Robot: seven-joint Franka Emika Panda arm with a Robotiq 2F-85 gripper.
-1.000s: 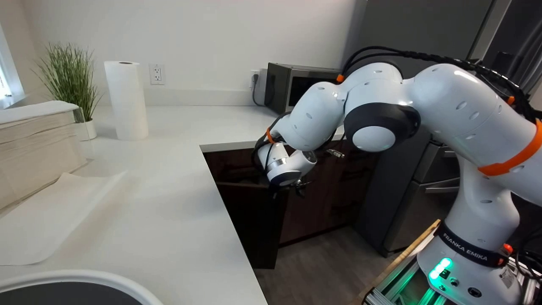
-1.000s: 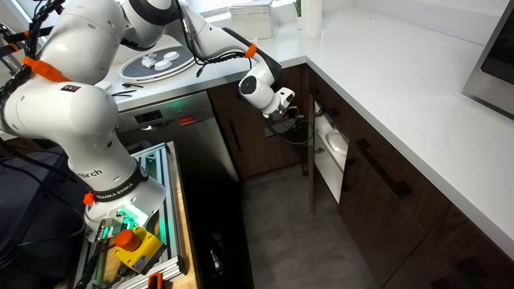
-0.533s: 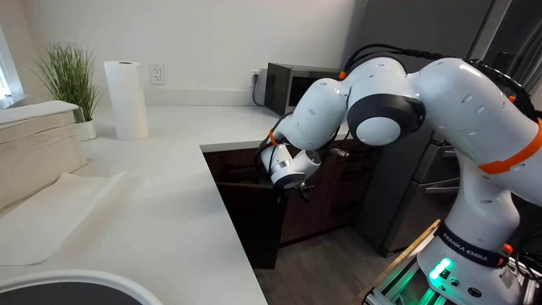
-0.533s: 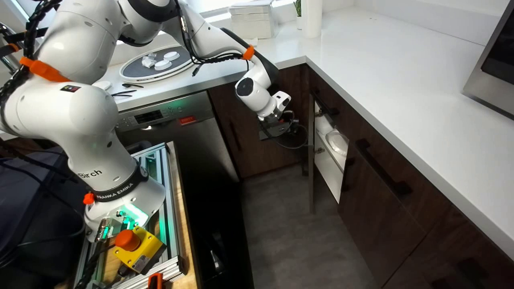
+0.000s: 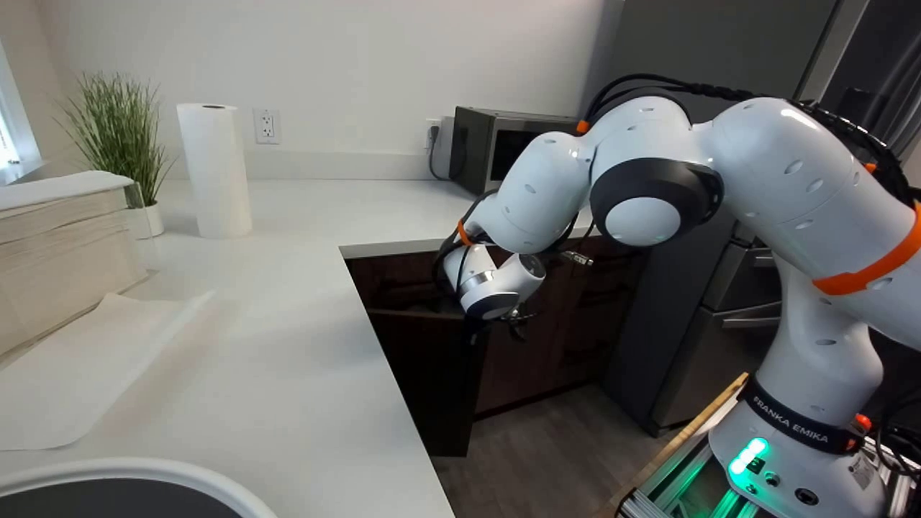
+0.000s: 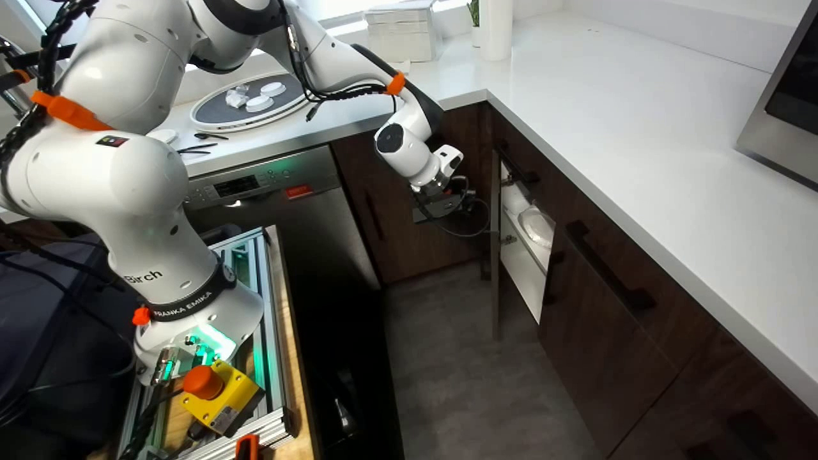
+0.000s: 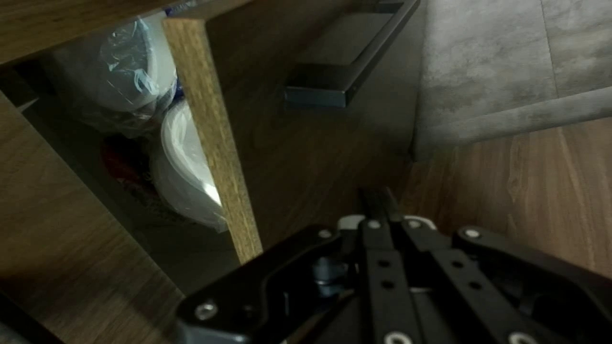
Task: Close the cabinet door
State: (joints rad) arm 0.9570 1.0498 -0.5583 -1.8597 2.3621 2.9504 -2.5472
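The cabinet door is dark brown and stands open, seen nearly edge-on in an exterior view. In the other exterior view's darker corner its panel shows below the counter. In the wrist view the door shows its outer face, a pale raw edge and a dark bar handle. My gripper is shut with nothing between the fingers. It is on the outer-face side of the door, below the handle in the picture. Whether the fingertips touch the door I cannot tell. They are small and dark in both exterior views.
White wrapped tableware sits inside the open cabinet, and its shelf interior shows too. The white counter overhangs the cabinets. Drawer handles stick out along the front. A neighbouring cabinet front meets the corner behind the gripper.
Between one second and half a second ago the wrist and gripper shifted slightly away from the open door. Since then the arm looks still. The door has not moved.
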